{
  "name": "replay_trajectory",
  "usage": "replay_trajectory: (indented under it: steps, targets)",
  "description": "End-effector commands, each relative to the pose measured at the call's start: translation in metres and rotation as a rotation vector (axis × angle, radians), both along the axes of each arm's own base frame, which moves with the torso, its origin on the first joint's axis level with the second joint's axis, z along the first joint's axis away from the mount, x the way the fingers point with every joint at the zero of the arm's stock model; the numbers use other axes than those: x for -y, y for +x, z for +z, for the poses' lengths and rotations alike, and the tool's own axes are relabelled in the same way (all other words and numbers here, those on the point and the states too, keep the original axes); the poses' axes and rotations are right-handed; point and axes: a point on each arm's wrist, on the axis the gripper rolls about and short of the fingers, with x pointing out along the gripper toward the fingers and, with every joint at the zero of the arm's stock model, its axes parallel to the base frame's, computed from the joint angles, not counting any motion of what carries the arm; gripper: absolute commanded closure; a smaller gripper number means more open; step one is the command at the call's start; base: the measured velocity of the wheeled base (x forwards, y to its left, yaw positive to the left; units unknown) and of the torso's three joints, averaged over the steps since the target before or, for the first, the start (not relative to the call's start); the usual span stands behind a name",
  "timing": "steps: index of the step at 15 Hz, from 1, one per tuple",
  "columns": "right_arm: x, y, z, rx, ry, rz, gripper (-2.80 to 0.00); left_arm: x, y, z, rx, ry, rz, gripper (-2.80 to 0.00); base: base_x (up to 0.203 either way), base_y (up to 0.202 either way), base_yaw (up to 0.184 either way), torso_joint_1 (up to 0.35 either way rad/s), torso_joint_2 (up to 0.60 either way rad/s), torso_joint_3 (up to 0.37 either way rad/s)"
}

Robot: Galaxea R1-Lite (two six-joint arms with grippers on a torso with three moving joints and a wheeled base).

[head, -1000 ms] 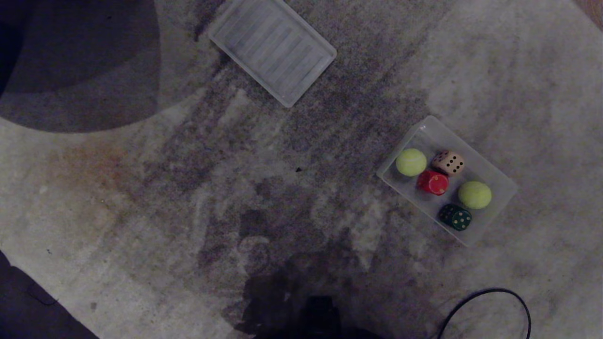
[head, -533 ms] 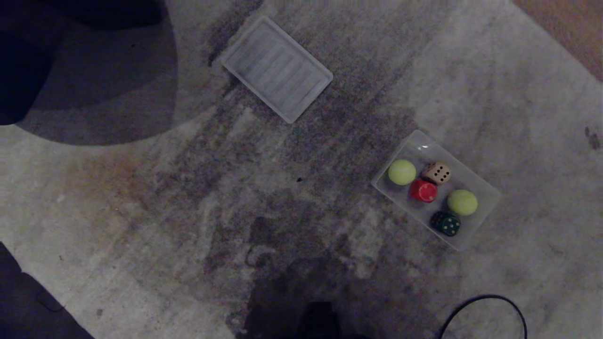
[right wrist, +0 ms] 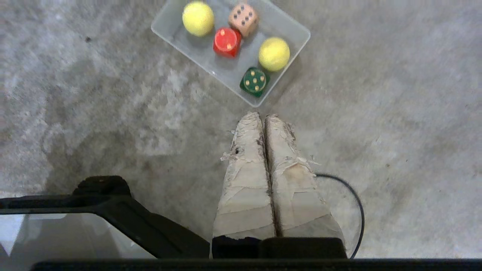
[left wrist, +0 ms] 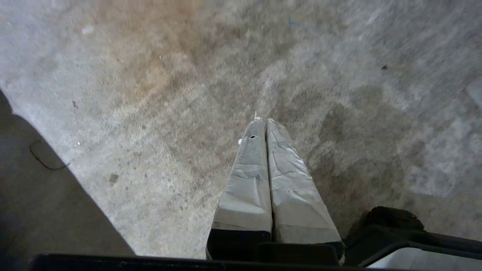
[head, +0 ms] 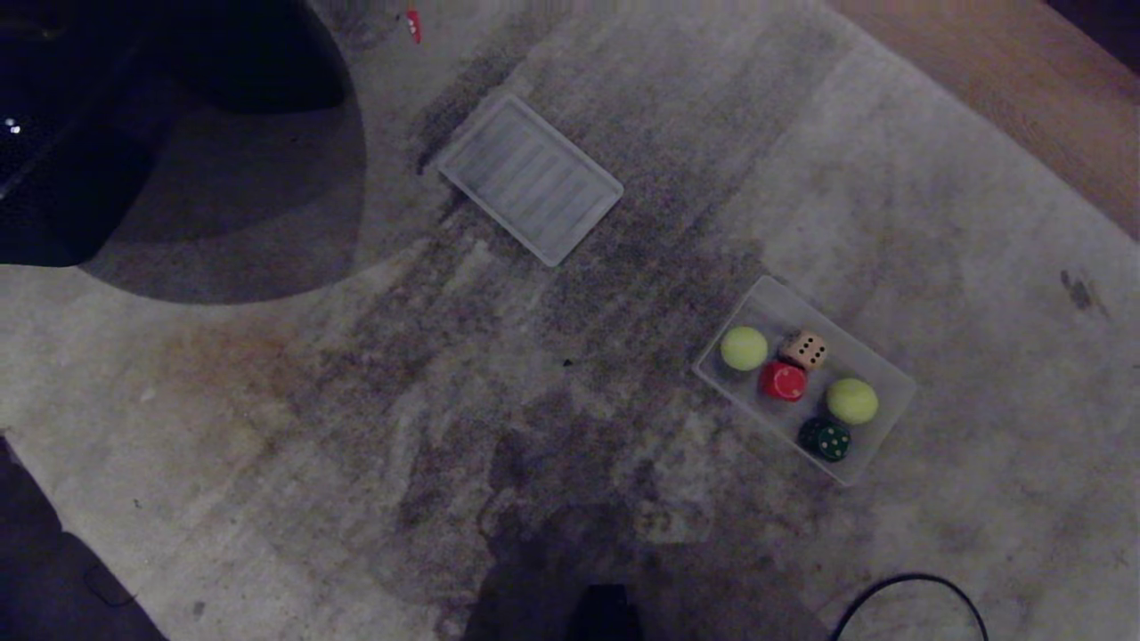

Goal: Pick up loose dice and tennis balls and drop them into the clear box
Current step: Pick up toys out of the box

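Observation:
The clear box (head: 877, 367) (right wrist: 169, 23) lies on the grey carpet at the right. Inside it sit two tennis balls (head: 744, 347) (head: 852, 401) (right wrist: 198, 18) (right wrist: 274, 54) and three dice: a tan one (head: 805, 349) (right wrist: 243, 17), a red one (head: 783, 381) (right wrist: 226, 41) and a dark green one (head: 826, 439) (right wrist: 254, 80). My right gripper (right wrist: 263, 116) hangs shut and empty above the carpet, short of the box's near corner. Over bare carpet, my left gripper (left wrist: 263, 121) is shut on nothing. Neither arm shows in the head view.
The flat ribbed lid (head: 530, 176) lies apart on the carpet at the upper middle. A black cable (head: 908, 596) (right wrist: 354, 203) loops at the lower right. Dark furniture (head: 134, 116) fills the upper left, and wood floor (head: 1006, 80) borders the carpet at the upper right.
The head view has pulled back and tilted up: box, lid and carpet look smaller and lower, and more floor shows at the top. The objects themselves have not moved.

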Motion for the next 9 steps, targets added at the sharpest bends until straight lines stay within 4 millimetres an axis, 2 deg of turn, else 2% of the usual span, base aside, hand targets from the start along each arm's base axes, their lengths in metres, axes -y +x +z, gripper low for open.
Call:
replay_trajectory:
  steps: [1, 9]
  targets:
    - [0.0000, 0.0010, -0.0028, -0.011, -0.006, 0.001, 0.00, 0.0000, 0.0002, -0.0002, -0.001, -0.001, 0.001, 0.00, 0.000, 0.000, 0.000, 0.002, 0.00, 0.212]
    - [0.0000, 0.0010, -0.0028, -0.012, -0.003, 0.001, 0.00, 0.0000, 0.0002, -0.0003, -0.002, -0.001, 0.001, 0.00, 0.000, 0.000, 0.000, 0.004, 0.00, 0.200]
